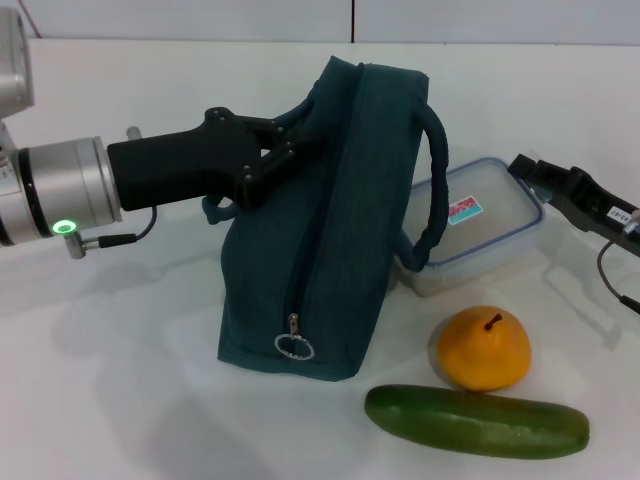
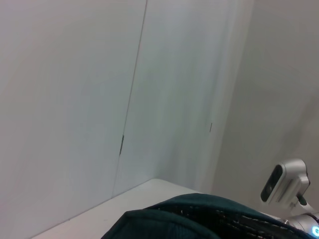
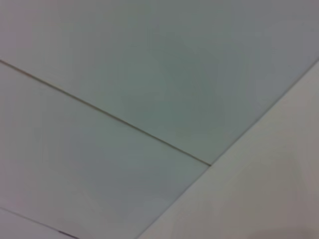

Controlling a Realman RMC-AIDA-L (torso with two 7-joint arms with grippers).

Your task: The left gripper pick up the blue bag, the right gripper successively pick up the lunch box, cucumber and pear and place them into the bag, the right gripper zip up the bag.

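**A:** Teal cloth fills the middle of the head view, correct?

**B:** Yes. That is the blue bag (image 1: 325, 230), standing upright on the white table (image 1: 130, 400), its zipper open with the ring pull (image 1: 294, 346) hanging low on the near face.

**A:** And the left gripper (image 1: 285, 140)?

**B:** It reaches in from the bag's left, its black fingers pinched together on the bag's cloth beside the zipper opening. It holds that cloth and nothing else.

**A:** What sits around the bag?

**B:** The lunch box (image 1: 475, 225), clear with a blue rim, lies just right of the bag, touching the bag's right handle loop (image 1: 435, 190). The pear (image 1: 484, 347), orange-yellow, stands nearer than the box and to the bag's lower right. The cucumber (image 1: 476, 421) lies flat just in front of the pear, right of the bag's base.

**A:** The right gripper (image 1: 575, 195)?

**B:** It is right of the bag, at the lunch box's far corner, pinching the box's rim. I cannot tell how wide it stands.

**A:** Left wrist view?

**B:** Mostly wall panels (image 2: 75, 99). The bag's top edge (image 2: 199, 219) shows along the picture's lower margin, with a pale robot part (image 2: 285, 183) beyond the bag.

**A:** Right wrist view?

**B:** Only wall panels (image 3: 149, 74) meeting a pale surface (image 3: 259, 199). The bag does not appear.
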